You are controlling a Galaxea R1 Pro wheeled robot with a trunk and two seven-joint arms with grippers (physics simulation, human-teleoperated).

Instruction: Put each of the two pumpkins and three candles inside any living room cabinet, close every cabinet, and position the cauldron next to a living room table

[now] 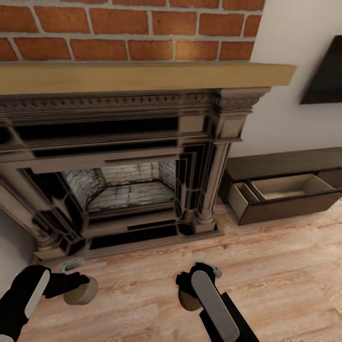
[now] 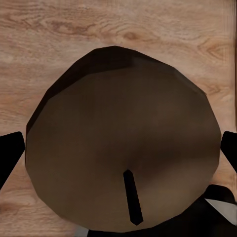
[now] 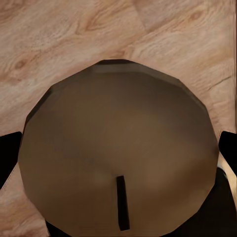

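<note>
Each claw holds one candle. The left claw (image 1: 78, 285) is closed on a short grey-beige candle (image 1: 81, 291), low at the left of the head view, above the wood floor (image 1: 285, 275). In the left wrist view this candle (image 2: 123, 143) looks big and round, with a thin black wick on top, and a dark finger (image 2: 11, 155) sits at each side of it. The right claw (image 1: 190, 289) is closed on another candle (image 1: 188, 300), near the middle of the head view, also above the floor. In the right wrist view that candle (image 3: 118, 148) shows its round top and black wick, with dark fingers (image 3: 9, 155) at both sides.

In front of the robot stands a dark fireplace (image 1: 128, 161) with a pale wood shelf on top and red bricks (image 1: 128, 28) above it. To the right of the fireplace, along the white wall, is the long low dark brown cabinet (image 1: 285, 166). One of its drawers (image 1: 285, 190) is pulled open, and its inside is pale wood. A dark thing (image 1: 327, 76) hangs on the wall above the cabinet.
</note>
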